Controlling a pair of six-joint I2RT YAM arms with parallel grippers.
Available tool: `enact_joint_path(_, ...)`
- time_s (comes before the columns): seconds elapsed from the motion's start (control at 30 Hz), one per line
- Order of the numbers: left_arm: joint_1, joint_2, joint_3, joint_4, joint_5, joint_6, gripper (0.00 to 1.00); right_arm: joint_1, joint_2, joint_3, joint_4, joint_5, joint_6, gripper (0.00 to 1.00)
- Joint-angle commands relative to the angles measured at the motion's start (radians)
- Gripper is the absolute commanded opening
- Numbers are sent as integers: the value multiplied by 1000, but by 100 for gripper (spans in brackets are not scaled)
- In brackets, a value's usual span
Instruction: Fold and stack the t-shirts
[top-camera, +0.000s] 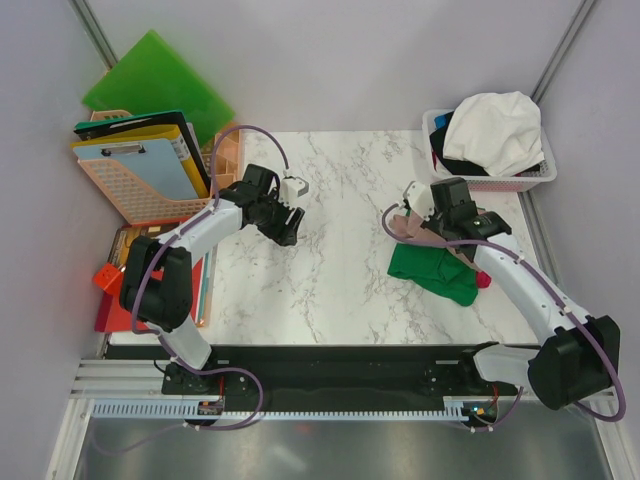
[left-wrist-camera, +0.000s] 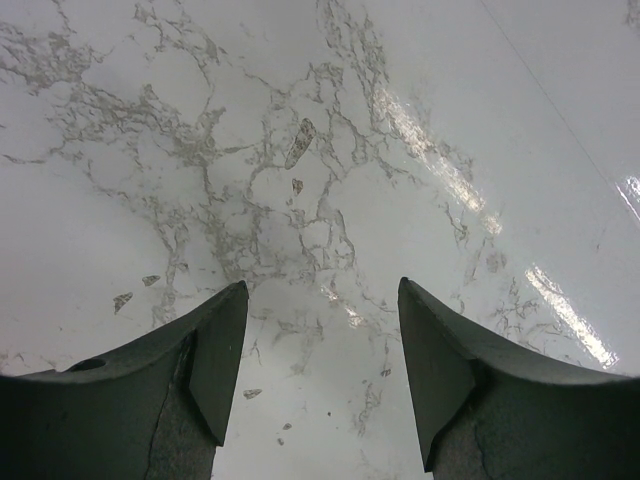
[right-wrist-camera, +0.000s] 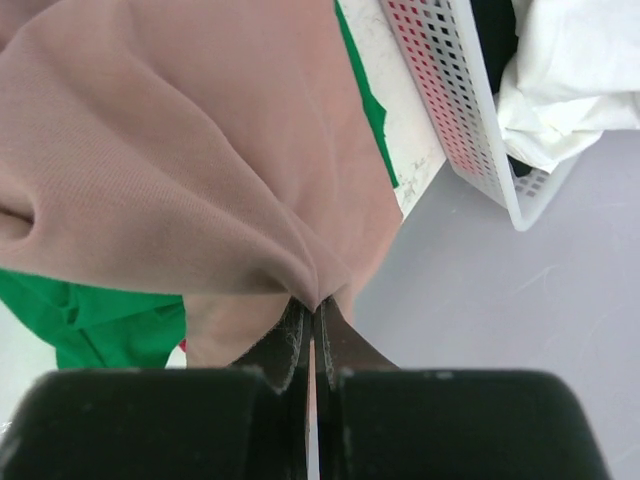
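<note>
Bright, even light; glare streaks the marble table (left-wrist-camera: 440, 165).

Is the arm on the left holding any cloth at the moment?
No, the left arm's jaws stand apart with only the bare marble table showing between them.

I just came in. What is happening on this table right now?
The right gripper is shut on a fold of the dusty pink t-shirt, next to a crumpled green t-shirt on the right side of the marble table. The left gripper hangs open above bare tabletop, holding nothing. A white t-shirt and black cloth sit in the basket at the back right. No folded stack is in view.
</note>
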Motion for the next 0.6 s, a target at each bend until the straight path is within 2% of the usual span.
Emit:
enact_joint_path(0.0,3,6,21,4,25,23,69,-32,-22,27,74,44,-22,0)
enact_joint_path(0.57,4,26,29,-1,33,25,69,-118,-23,72,187,65,-50,0)
